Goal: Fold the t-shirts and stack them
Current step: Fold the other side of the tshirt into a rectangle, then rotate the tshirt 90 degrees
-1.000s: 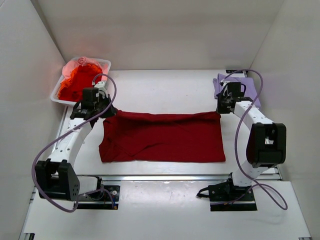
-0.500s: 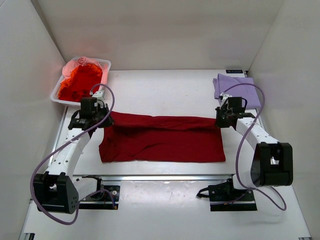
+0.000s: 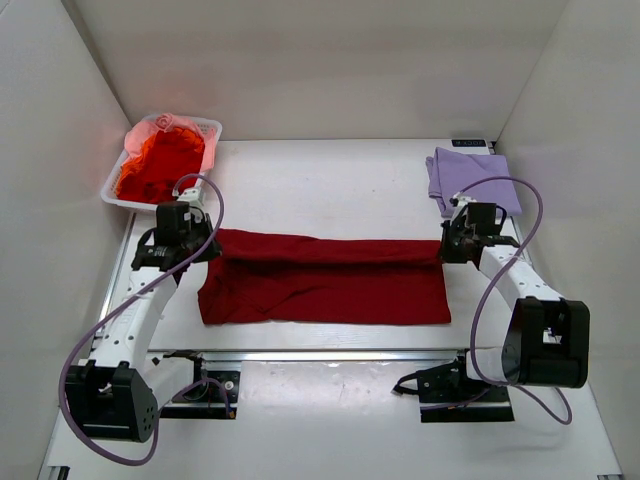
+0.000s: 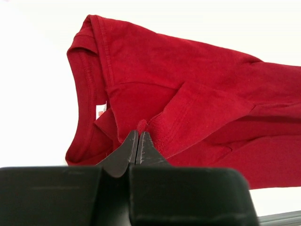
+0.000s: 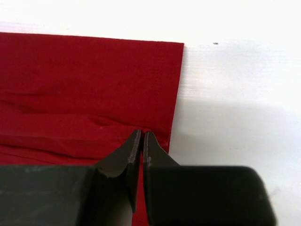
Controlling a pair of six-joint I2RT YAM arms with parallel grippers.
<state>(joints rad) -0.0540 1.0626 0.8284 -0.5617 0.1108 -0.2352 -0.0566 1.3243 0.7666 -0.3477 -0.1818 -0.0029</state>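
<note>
Large dark red cloth t-shirt [image 3: 325, 280] is laid flat across the middle of the white table [image 3: 330, 185], long side running left to right, with its far edge raised off the table and doubled over toward the near side as a long fold. Left gripper [image 3: 212, 245] is seen at the far-left corner of that fold; in the left wrist view its fingers [image 4: 129, 148] are pressed together with a pinch of red hem clamped between them, the collar and a small label visible just beyond. Right gripper [image 3: 443, 250] is seen at the far-right corner; in the right wrist view both tips are closed on the cloth edge, next to bare table. The lower part of each wrist view is blocked by the black gripper body. Pale lavender folded t-shirt [image 3: 465, 175] is lying at the far right, just behind the right gripper, its near edge crossed by the arm's purple cable [image 3: 525, 195]. White plastic basket [image 3: 110, 190] is placed at the far left, just behind the left gripper, with a crumpled bright orange-red shirt [image 3: 155, 168] and a pink one [image 3: 170, 123] inside.
</note>
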